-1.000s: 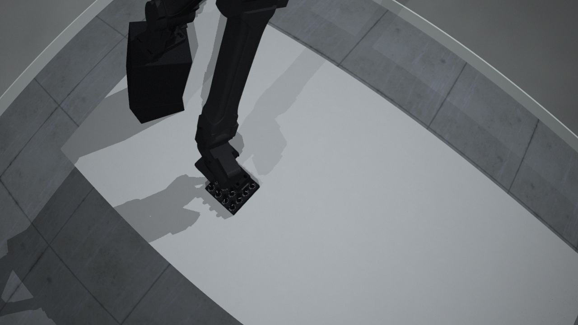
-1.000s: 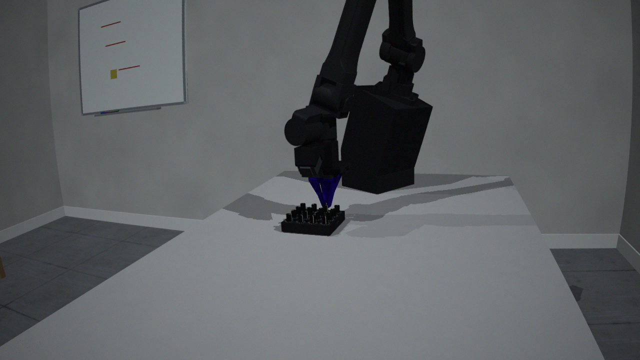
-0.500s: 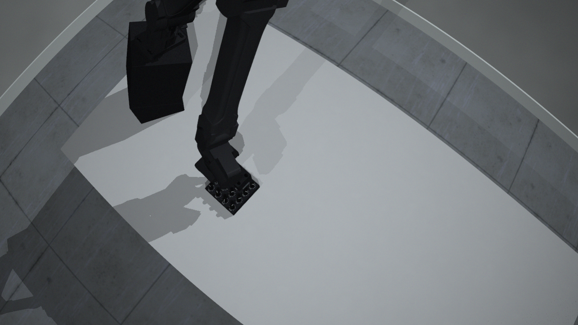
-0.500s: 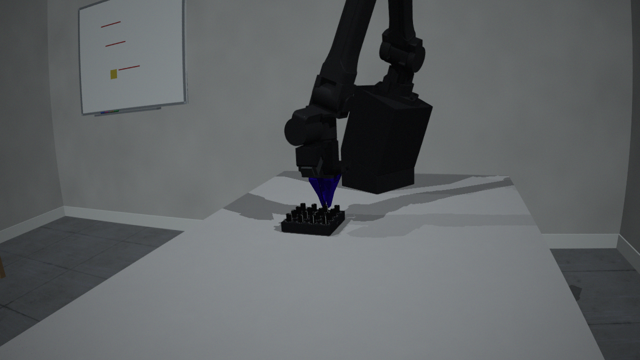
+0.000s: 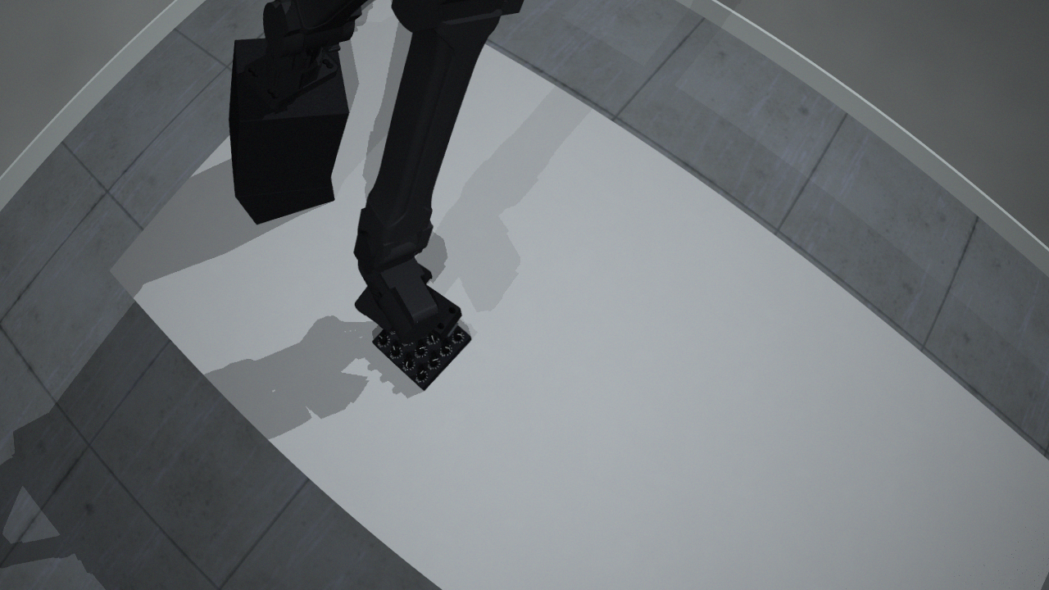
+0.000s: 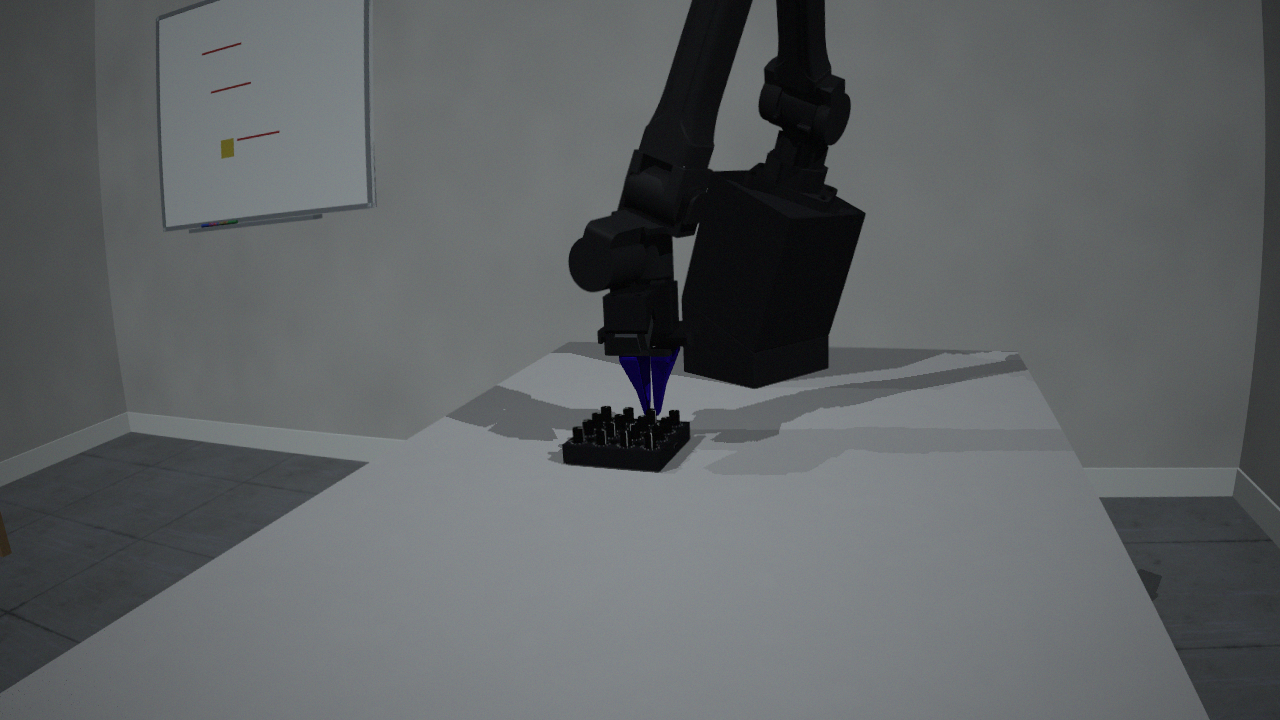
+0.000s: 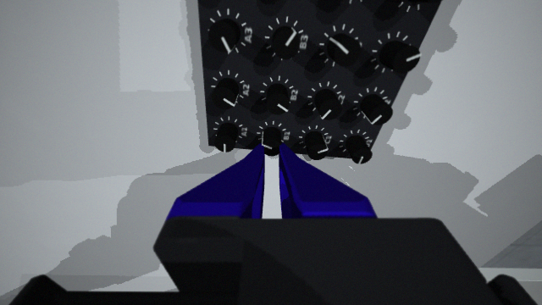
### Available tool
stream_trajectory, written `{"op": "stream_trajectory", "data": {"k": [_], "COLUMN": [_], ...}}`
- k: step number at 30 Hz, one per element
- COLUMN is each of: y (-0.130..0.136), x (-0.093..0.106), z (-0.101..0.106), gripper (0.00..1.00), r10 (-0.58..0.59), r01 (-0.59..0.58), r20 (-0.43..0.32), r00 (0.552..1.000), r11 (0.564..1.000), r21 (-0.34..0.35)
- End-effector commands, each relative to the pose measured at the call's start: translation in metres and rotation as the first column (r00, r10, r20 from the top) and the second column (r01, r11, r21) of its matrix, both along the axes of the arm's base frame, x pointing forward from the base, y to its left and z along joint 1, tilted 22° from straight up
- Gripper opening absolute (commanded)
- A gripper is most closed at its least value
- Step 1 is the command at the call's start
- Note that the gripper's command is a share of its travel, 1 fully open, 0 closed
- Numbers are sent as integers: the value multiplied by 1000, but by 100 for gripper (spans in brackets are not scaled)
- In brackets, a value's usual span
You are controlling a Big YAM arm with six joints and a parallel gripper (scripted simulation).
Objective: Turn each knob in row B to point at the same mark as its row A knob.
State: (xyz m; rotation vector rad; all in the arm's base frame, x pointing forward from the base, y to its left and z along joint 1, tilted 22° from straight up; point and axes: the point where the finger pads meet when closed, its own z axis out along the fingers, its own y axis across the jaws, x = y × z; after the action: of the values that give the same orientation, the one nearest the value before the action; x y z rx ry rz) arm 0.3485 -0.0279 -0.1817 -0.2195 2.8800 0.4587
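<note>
The black knob box (image 5: pixel 428 384) (image 6: pixel 613 456) (image 7: pixel 254 72) stands on the table under my gripper (image 6: pixel 652 413) (image 7: pixel 272 152). The blue fingertips are shut on knob B1 (image 7: pixel 272 136), whose top line points left in the wrist view, toward row A. Knob A1 (image 7: pixel 226 132) has its line pointing down there. The lines of knobs A2 (image 7: pixel 226 88) and B2 (image 7: pixel 277 94) both point down-right. Knob A3 (image 7: pixel 224 31) points down and slightly right, knob B3 (image 7: pixel 284 42) up-right. A4 and B4 are cut off at the top edge. The top view does not show the fingertips.
Knob C1 (image 7: pixel 315 141) stands beside the right finger, with knob D1 (image 7: pixel 357 146) beyond it. Knobs C2 (image 7: pixel 326 99) and D2 (image 7: pixel 373 106) stand farther up in the wrist view. The arm's dark base block (image 5: pixel 286 157) (image 6: pixel 760 277) stands on the table (image 5: pixel 660 366) (image 6: pixel 626 582) behind the box.
</note>
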Motion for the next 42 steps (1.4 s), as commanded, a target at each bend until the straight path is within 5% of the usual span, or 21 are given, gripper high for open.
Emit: {"op": "stream_trajectory", "data": {"k": [1,11,24,39,42], "y": [1,1,2,2,2], "x": [9,9,8,7,8], "z": [-1,-1,-1,-1,-1], "gripper": [7,7,7,7,7], "r10": [95,246,479,754,770], "r01": [-94,-241,-461,-706,-719], "r20": [48,93,151,193,195], "r00": [994,965,865,628,608], "r11": [995,968,876,656,638], "r21": [-22,-64,-141,-267,-277]}}
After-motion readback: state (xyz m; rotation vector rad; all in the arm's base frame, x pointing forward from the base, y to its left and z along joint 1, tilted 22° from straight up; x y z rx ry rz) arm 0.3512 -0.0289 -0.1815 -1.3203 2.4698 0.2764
